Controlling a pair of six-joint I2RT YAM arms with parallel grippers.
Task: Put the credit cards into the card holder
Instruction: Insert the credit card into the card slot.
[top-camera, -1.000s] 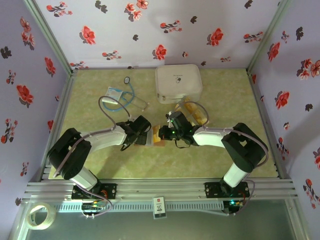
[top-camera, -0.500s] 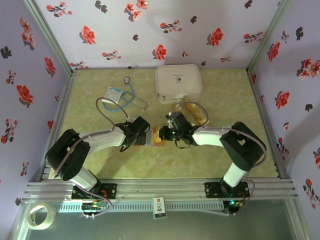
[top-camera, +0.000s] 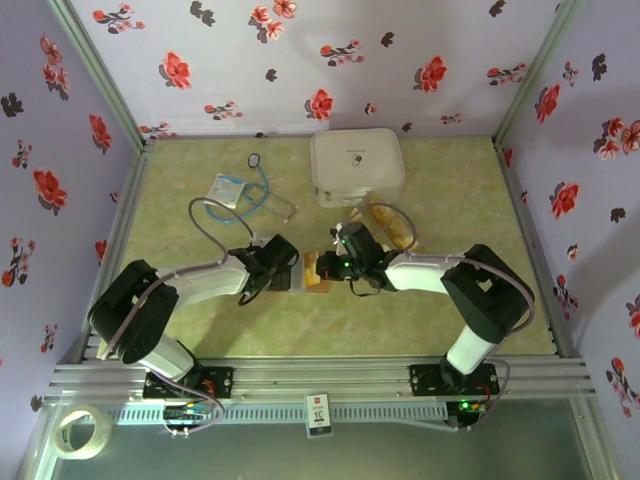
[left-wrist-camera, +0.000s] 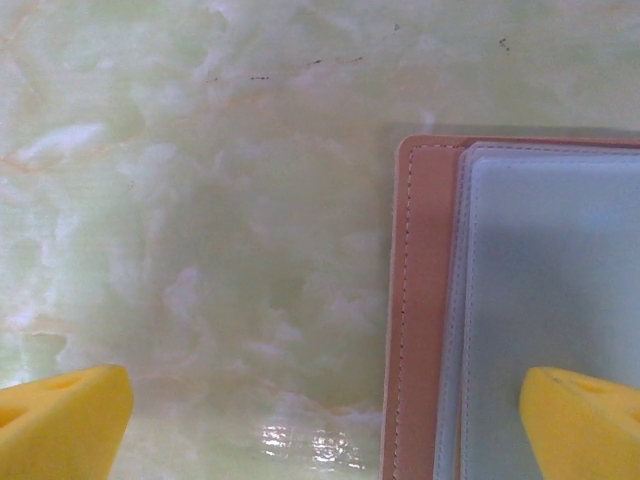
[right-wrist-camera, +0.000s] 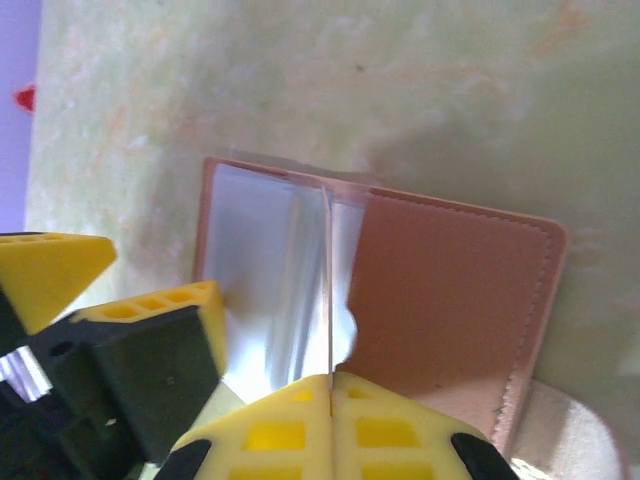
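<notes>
The small reddish-brown leather-like folding card holder (top-camera: 316, 272) lies open on the pale green marbled tabletop (top-camera: 450, 190) at centre frame in the top view, between the two grippers. The left gripper (left-wrist-camera: 320, 430) is spread wide, with one yellow fingertip (left-wrist-camera: 585, 425) over the greyish inner pocket at lower right and the other over bare table at lower left. The right gripper (right-wrist-camera: 329, 430) is pressed together at bottom centre, pinching a thin clear inner leaf (right-wrist-camera: 328, 260) of the holder, seen edge-on.

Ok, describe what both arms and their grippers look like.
The left arm and right arm have white links between black joints. A grey cable loops off the left arm; a green light glows at the right wrist. The left gripper has yellow wedge fingertips; the right gripper has yellow pads with square hollows.
</notes>
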